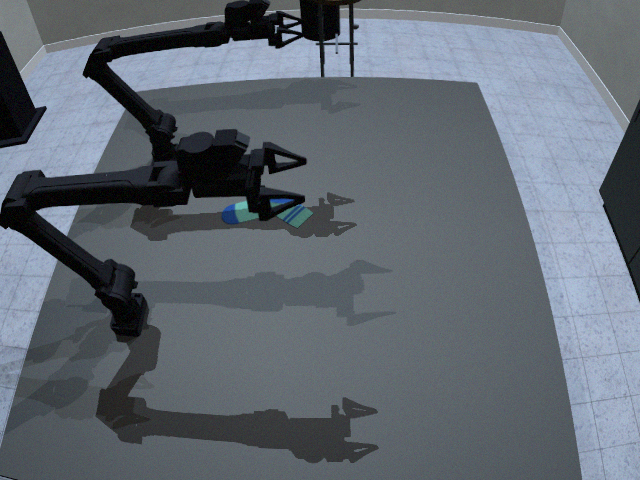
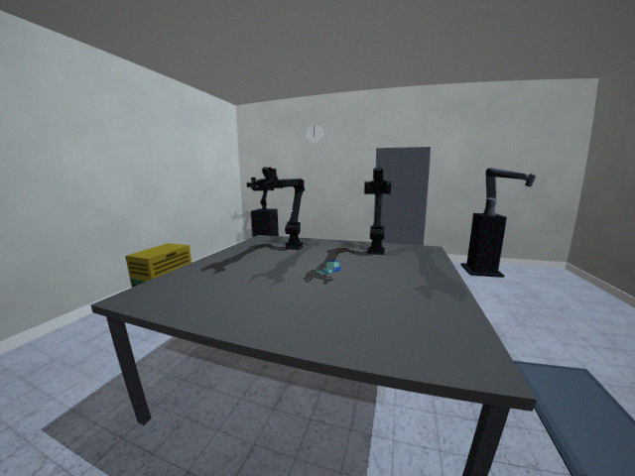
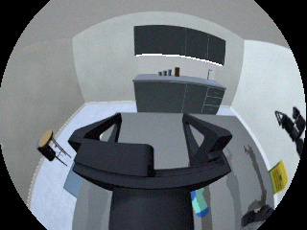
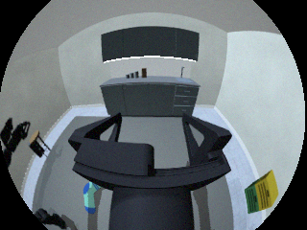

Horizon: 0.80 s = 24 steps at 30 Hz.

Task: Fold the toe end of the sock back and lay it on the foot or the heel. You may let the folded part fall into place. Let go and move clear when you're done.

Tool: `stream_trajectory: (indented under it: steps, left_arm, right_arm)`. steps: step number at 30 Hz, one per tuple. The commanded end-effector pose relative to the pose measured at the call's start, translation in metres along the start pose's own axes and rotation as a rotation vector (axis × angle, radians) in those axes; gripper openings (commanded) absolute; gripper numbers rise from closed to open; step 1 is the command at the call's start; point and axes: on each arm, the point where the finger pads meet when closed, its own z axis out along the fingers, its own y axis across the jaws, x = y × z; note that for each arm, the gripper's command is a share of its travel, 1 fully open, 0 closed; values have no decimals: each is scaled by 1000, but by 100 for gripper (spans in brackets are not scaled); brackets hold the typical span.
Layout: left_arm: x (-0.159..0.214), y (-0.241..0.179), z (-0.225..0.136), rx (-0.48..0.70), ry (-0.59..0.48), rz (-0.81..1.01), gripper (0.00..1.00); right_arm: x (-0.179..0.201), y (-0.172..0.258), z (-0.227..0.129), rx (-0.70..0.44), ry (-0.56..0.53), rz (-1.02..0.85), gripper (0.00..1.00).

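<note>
The sock (image 1: pixel 244 211) (image 2: pixel 331 265) (image 3: pixel 199 202) (image 4: pixel 89 198) lies on the table, green with a rounded blue toe, a blue heel and a blue-striped cuff. The toe points towards the arms' base side. No fold shows in the visible toe end; the right gripper hides part of the foot in the top view. My right gripper (image 1: pixel 305 179) (image 2: pixel 249 184) (image 4: pixel 152 116) is open and empty, raised high above the table. My left gripper (image 1: pixel 300 28) (image 2: pixel 377 187) (image 3: pixel 152 116) is open and empty, also raised high, on the sock's other side.
The grey table (image 1: pixel 439 310) (image 2: pixel 308 327) bears both arm bases and several arm shadows, some crossing the sock. A stool (image 1: pixel 352 51) (image 3: pixel 46 139) and a yellow cabinet (image 2: pixel 169 256) (image 4: pixel 269 192) stand off the table.
</note>
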Motion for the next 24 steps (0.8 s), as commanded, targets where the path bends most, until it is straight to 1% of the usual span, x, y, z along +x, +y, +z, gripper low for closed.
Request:
stream_trajectory:
  steps: [1, 18, 19, 21, 24]
  left_arm:
    - [-8, 0, -1, -2, -15, -2, 100]
    - [-8, 0, -1, -2, -15, -2, 100]
    - [0, -1, -4, 1, 1, 10, 89]
    - [8, -7, -8, 18, 21, 40, 66]
    - [29, -19, -18, 58, 72, 104, 33]
  right_arm:
    - [-10, 0, -2, 1, -20, 0, 100]
    - [-10, 0, -2, 1, -20, 0, 100]
    - [3, 1, -1, -1, 8, -21, 100]
    - [18, 7, 3, -22, 47, -80, 100]
    - [52, 21, 5, -87, 129, -185, 100]
